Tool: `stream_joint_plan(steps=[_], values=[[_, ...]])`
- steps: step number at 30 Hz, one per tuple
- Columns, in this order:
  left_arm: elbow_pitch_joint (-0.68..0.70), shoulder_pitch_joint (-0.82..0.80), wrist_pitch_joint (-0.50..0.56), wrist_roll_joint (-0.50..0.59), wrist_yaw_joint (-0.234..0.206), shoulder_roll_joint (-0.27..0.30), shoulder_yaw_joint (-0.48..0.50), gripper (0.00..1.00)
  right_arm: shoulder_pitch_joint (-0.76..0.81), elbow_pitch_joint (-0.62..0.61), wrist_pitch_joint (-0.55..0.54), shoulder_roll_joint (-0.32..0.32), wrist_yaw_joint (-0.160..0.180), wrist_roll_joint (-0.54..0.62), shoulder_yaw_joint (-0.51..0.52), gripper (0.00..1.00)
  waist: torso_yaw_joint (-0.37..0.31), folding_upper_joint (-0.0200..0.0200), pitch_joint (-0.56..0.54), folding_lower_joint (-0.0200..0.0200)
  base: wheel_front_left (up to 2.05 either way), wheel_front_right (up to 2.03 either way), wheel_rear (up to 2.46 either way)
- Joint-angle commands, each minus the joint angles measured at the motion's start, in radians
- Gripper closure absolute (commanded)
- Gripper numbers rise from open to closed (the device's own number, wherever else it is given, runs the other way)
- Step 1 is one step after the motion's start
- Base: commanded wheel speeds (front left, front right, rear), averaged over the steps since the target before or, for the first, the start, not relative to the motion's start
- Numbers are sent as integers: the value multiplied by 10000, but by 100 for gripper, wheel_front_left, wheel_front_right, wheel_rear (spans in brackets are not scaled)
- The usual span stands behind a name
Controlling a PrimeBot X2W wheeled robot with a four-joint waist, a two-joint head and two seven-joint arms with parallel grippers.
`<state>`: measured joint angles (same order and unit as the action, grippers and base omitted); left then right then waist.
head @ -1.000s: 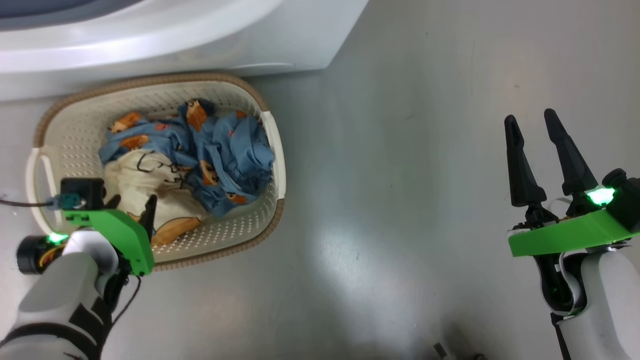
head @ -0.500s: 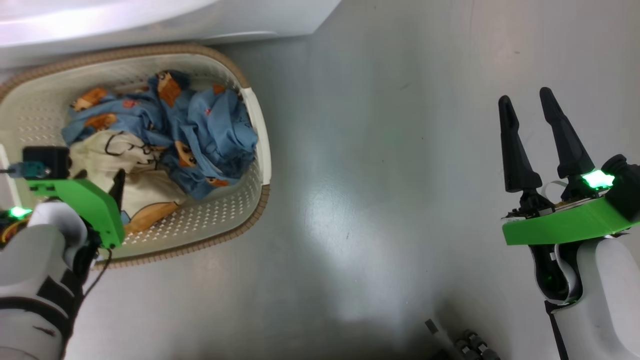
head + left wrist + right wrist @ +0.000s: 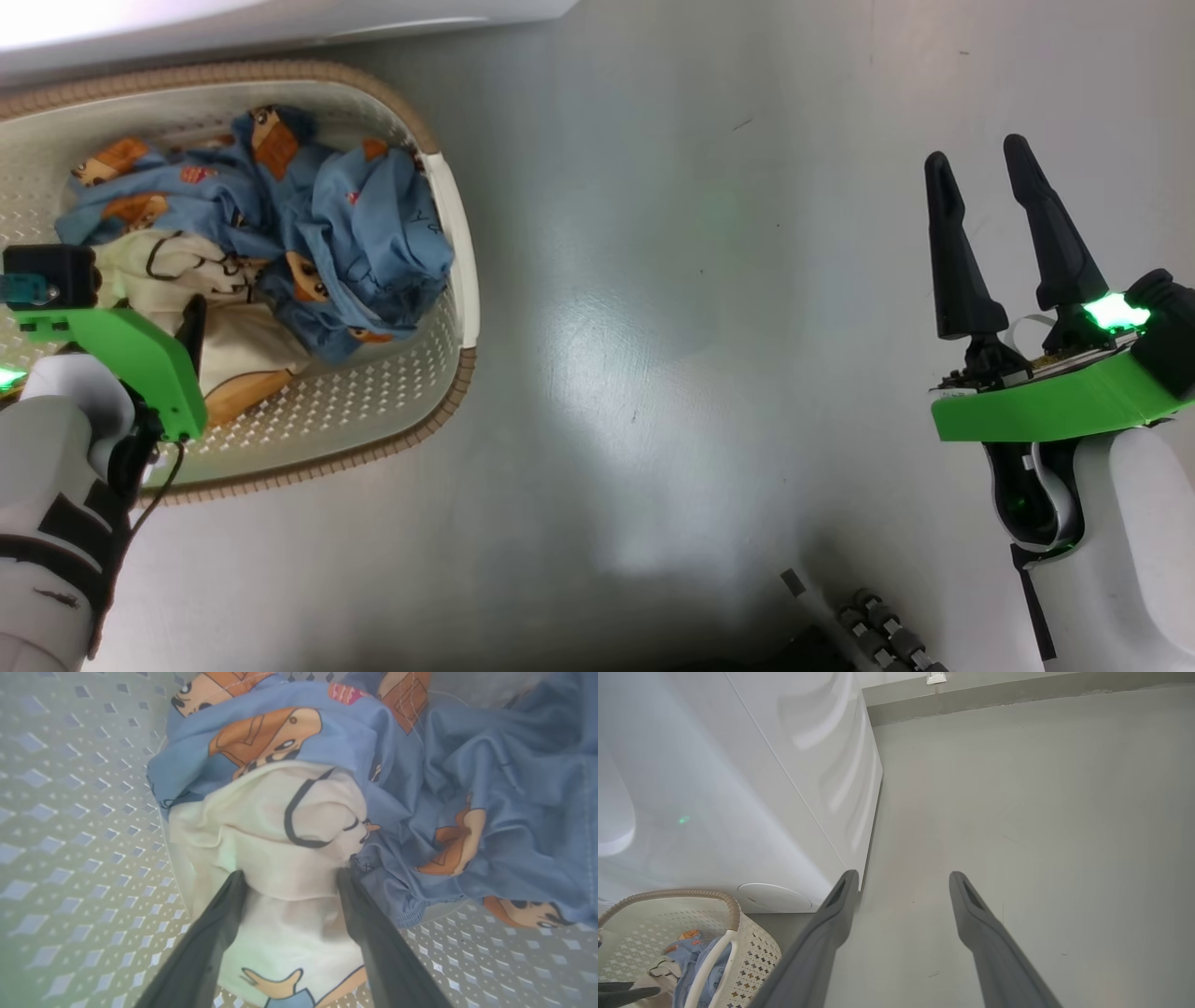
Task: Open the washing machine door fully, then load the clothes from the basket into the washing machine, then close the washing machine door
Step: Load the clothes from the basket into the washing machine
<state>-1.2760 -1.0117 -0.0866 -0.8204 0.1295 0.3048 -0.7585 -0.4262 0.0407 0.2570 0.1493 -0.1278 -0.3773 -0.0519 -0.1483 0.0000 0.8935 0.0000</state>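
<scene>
Reaching with the left gripper (image 3: 290, 873) down into the basket (image 3: 462, 280), set just beside the washing machine (image 3: 738, 788) presumably for a short carry, 2 fingers (image 3: 219, 924) spread apart astride the cream-white fold of the clothes (image 3: 308, 224) and clamped on nothing yet, seemingly to pinch that fold. Holding the right gripper (image 3: 977, 154) over bare floor (image 3: 653, 327), well apart from the basket, fingers parted and empty, likely to stay clear.

The bare floor (image 3: 672, 373) lies open between the basket (image 3: 373, 411) and the right claw (image 3: 976, 151), while the washing machine (image 3: 738, 788) walls off the basket's far side and the clothes (image 3: 355, 233) crowd its inside, where the wide-spread left claw (image 3: 290, 873) straddles a cream fold.
</scene>
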Motion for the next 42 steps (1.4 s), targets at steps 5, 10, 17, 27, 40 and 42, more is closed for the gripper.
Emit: stream_joint_plan(steps=[5,10,17,27,40,42], values=[[-11,-93,16,-104,12,434,-64,7,258,-301,48,-64,-29,121,-236,0,4,0,77,0,0,0,0],[59,-93,107,-175,12,435,-256,100,242,-293,48,-60,-29,119,-293,0,-11,0,34,0,0,0,0],[150,-26,-193,-479,12,361,-365,100,289,-269,48,-50,-29,165,-234,0,110,0,-202,0,0,0,0],[487,644,-1464,-1362,12,89,-36,100,323,-73,48,-2,-29,103,-223,0,471,0,-1406,0,0,0,0],[2426,2621,-1749,-970,12,89,1117,100,1292,440,48,316,-29,-127,25,0,931,0,-4056,0,0,0,0],[2746,3030,-1750,-649,12,106,1493,100,1518,482,48,365,-29,-153,48,0,951,0,-4413,0,0,0,0]])
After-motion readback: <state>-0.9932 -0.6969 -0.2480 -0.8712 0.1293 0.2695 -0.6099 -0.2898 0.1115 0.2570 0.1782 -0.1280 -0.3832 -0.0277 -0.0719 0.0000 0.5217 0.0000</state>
